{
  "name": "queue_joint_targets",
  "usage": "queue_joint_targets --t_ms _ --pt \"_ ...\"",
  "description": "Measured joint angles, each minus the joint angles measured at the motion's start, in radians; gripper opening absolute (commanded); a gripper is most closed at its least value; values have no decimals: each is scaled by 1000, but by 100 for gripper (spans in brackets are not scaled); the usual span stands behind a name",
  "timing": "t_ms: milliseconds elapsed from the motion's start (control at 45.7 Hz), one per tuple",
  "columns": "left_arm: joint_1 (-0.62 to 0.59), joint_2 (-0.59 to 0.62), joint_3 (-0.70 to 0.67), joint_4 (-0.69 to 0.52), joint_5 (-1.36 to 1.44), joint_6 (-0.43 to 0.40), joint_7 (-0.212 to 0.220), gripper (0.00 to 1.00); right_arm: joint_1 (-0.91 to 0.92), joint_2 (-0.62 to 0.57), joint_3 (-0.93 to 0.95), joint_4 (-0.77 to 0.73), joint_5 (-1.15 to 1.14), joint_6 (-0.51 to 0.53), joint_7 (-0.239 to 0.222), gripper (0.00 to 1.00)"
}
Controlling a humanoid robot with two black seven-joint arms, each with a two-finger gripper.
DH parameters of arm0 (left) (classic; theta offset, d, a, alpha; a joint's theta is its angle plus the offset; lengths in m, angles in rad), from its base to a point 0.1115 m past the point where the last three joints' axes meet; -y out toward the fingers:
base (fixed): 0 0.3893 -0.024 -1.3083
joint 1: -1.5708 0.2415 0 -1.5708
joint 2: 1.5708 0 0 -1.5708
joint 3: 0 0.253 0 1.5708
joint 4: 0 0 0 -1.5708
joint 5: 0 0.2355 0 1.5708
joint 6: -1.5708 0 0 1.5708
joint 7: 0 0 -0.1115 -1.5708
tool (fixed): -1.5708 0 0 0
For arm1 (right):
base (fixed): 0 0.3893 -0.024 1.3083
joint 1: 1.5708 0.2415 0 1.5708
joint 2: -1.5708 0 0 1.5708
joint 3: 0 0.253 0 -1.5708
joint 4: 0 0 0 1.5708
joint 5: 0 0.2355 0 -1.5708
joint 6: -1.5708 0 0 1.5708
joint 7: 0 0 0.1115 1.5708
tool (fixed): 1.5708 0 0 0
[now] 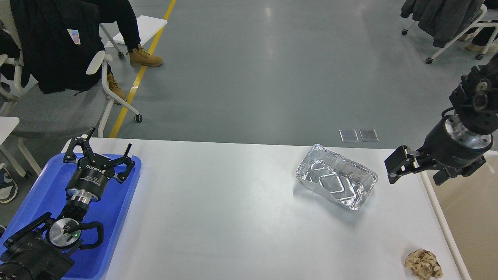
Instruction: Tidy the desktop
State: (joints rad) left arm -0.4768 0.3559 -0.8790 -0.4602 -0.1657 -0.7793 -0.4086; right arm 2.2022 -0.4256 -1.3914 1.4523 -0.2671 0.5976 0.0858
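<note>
A wide white desktop (233,217) fills the lower view, a blue tray (124,217) at its left edge under the left gripper (100,151), fingers spread wide and empty; a foil pan (336,182) sits right of centre, near the right gripper (393,171), which is open; crumpled brown paper (423,264) lies bottom right.

one head view looks forward and down over the white desktop (233,217), floor beyond it
</note>
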Motion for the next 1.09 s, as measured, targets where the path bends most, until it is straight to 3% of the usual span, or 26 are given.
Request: queue_joint_targets --t_ms 1094 --pt "0 0 0 0 0 0 1 99 -44 -98 -88 -89 -11 -22 4 100"
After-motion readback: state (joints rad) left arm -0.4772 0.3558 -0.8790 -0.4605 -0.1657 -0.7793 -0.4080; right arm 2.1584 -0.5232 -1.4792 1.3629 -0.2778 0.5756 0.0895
